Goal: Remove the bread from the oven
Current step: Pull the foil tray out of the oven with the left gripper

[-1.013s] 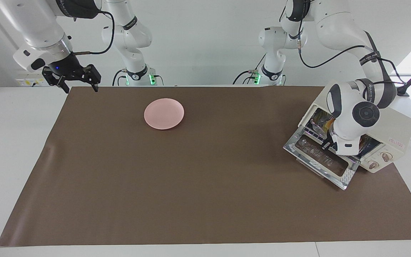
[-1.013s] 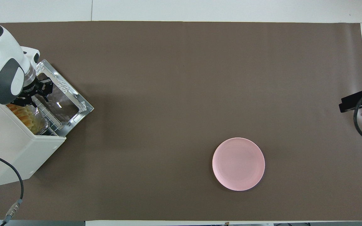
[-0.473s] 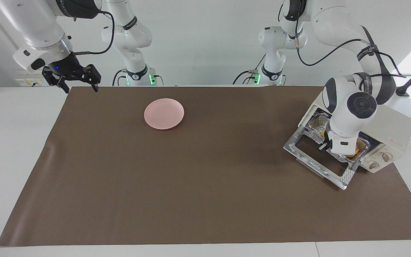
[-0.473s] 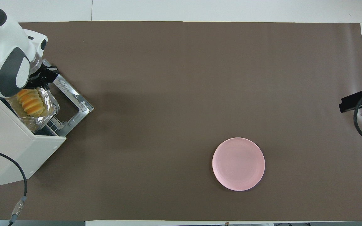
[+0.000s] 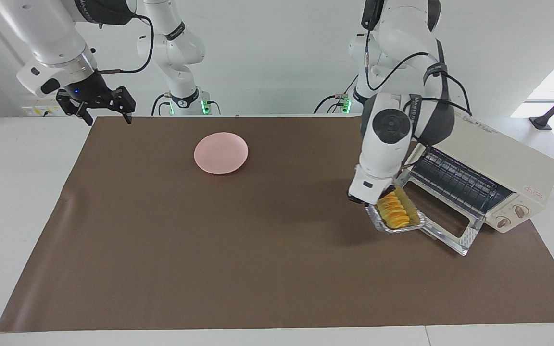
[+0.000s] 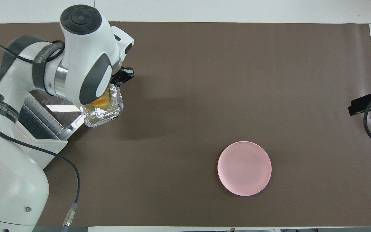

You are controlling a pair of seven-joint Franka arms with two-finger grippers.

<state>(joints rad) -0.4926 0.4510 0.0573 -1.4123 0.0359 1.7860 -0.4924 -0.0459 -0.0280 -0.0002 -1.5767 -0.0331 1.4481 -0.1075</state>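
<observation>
My left gripper (image 5: 371,201) pinches the foil tray (image 5: 398,215), bread (image 5: 394,210) inside, over the mat beside the oven (image 5: 488,185); right gripper (image 5: 98,106) waits, open.

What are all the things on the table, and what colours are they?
bread: one, golden yellow, in the foil tray.
foil tray: one, silver, held up by the left gripper, beside the oven's open door.
oven: one, cream white, door down, at the left arm's end.
plate: one, pink, on the mat.
mat: one, brown, covers the table.
left gripper: one, black, grips the tray.
right gripper: one, black, open, waits over the mat's right edge.
</observation>
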